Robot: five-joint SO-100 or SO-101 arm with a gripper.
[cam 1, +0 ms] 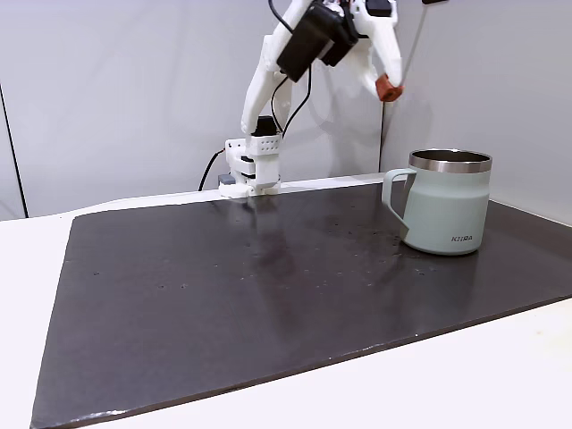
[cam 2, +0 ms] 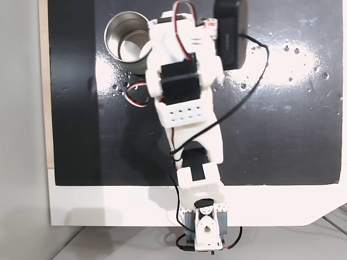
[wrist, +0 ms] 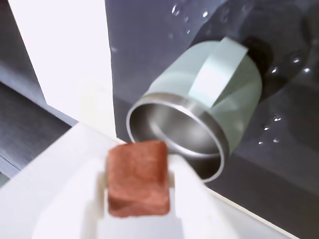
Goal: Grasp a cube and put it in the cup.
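Gripper [wrist: 139, 186] was closed down tight on the cube [wrist: 138, 178], white fingers [wrist: 192, 199] pressed against both sides of the reddish-orange block in the wrist view. In a fixed view the gripper [cam 1: 387, 87] was raised high off the surface, cube [cam 1: 386, 88] pinched at its tip, nothing else touched.

Surface was a dark slate-like mat [cam 1: 268, 295] with small specks and water-like droplets, laid on a white table [cam 1: 36, 268]. Plain pale grey wall [cam 1: 107, 89] behind. Arm base [cam 1: 252, 168] sat clamped at the mat's far edge, black cables running up the arm. In a fixed view from above, the white arm [cam 2: 184, 97] stretched across the mat [cam 2: 282, 108] toward the top of the frame.

Cup [cam 1: 442, 202], pale sage-green with steel rim, stood upright on the mat at the right side of the side-on fixed view, handle toward the left. Cube was held above and to the left of the cup [wrist: 199, 114] opening, not inside it. From above, the cup [cam 2: 126, 40] sat near the top left, partly hidden by the arm.
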